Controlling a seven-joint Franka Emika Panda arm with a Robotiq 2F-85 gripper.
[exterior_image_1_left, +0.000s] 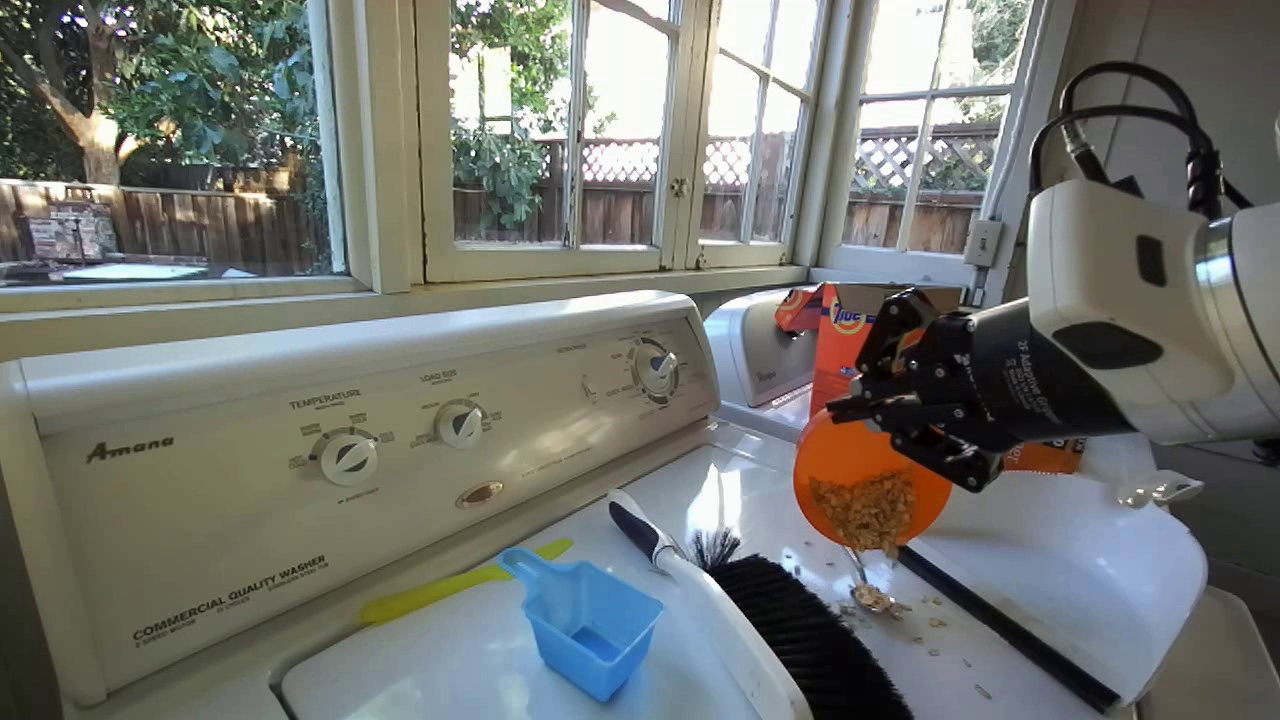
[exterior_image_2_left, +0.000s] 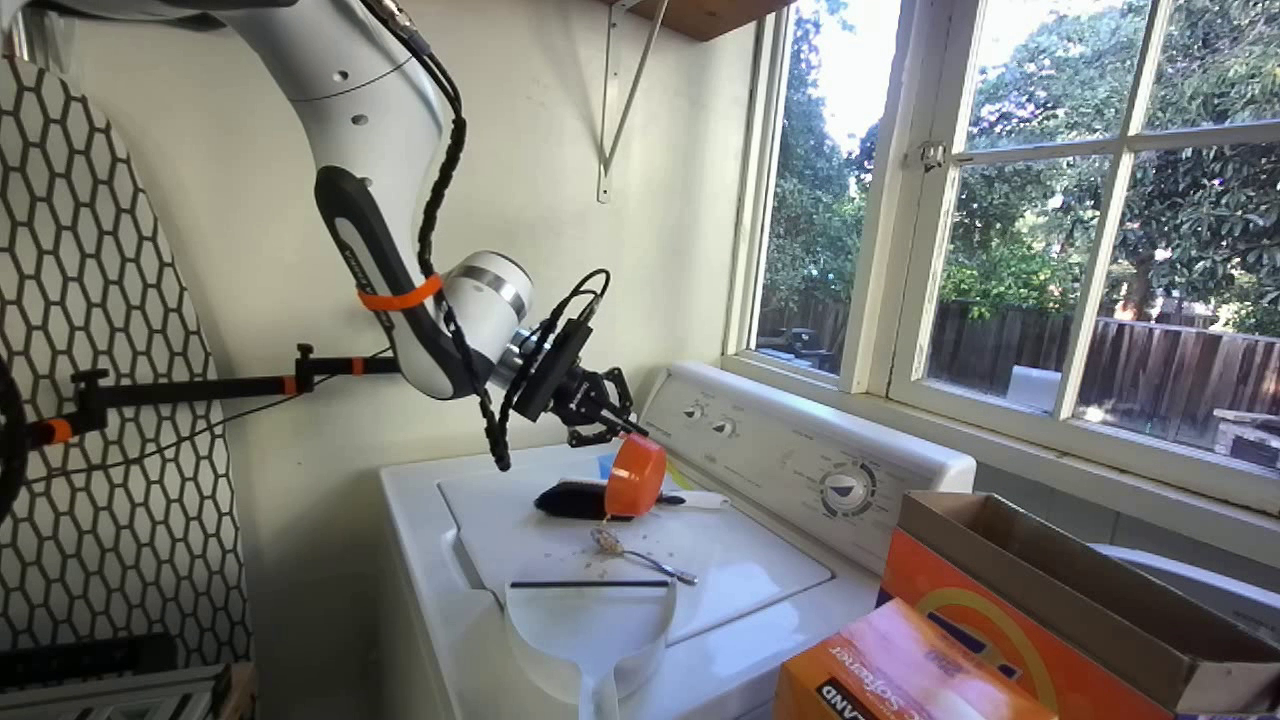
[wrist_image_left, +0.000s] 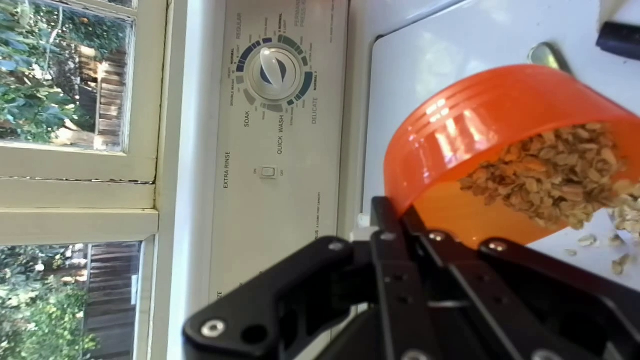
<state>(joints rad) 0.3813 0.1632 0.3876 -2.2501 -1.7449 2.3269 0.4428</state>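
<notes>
Black gripper (wrist_image_left: 398, 214): jaws, nearly together, are pinching the rim of an orange cup (wrist_image_left: 470, 115); cup, tilted, is hanging above the washer lid (exterior_image_2_left: 740, 572); oat flakes (wrist_image_left: 560, 172) are resting inside, reaching its lower lip; spoon (exterior_image_2_left: 660, 566), heaped with flakes, is lying beneath; brush (exterior_image_1_left: 805, 630) and white dustpan (exterior_image_1_left: 1060, 565) are flanking the spoon; blue scoop (exterior_image_1_left: 592, 625) is sitting beyond the brush

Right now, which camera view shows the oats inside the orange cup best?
The wrist view: it looks closely into the tilted orange cup, and single flakes of the oats stand out. In an exterior view, the oats show smaller; in an exterior view facing the outside of the orange cup, its wall hides them.
</notes>
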